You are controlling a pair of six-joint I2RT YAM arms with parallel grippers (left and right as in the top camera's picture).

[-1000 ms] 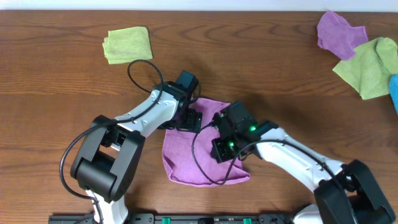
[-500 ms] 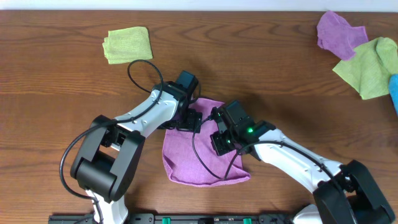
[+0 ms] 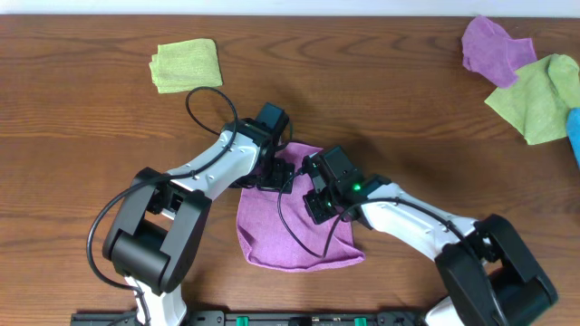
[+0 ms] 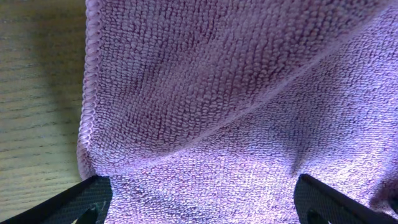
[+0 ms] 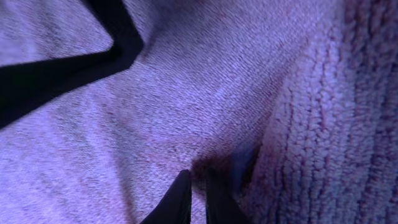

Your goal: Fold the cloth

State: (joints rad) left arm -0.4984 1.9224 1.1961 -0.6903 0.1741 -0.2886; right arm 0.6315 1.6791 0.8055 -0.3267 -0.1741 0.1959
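The purple cloth (image 3: 290, 237) lies partly folded on the table's middle, near the front edge. My left gripper (image 3: 277, 173) stands open low over the cloth's upper left corner. In the left wrist view its fingertips (image 4: 93, 190) straddle the pile (image 4: 217, 93), and a hemmed edge and a diagonal fold show. My right gripper (image 3: 315, 199) is on the cloth's upper right part, just right of the left one. In the right wrist view its jaws (image 5: 198, 190) are nearly together, pinching the cloth (image 5: 186, 93) beside a raised fold.
A folded lime-green cloth (image 3: 186, 65) lies at the back left. At the back right are another purple cloth (image 3: 494, 47), a lime-green cloth (image 3: 539, 95) and a blue thing (image 3: 575, 136) at the edge. The arms' cables loop above the cloth.
My right gripper has moved up and to the left across the cloth, towards the left gripper. The left arm has stayed still.
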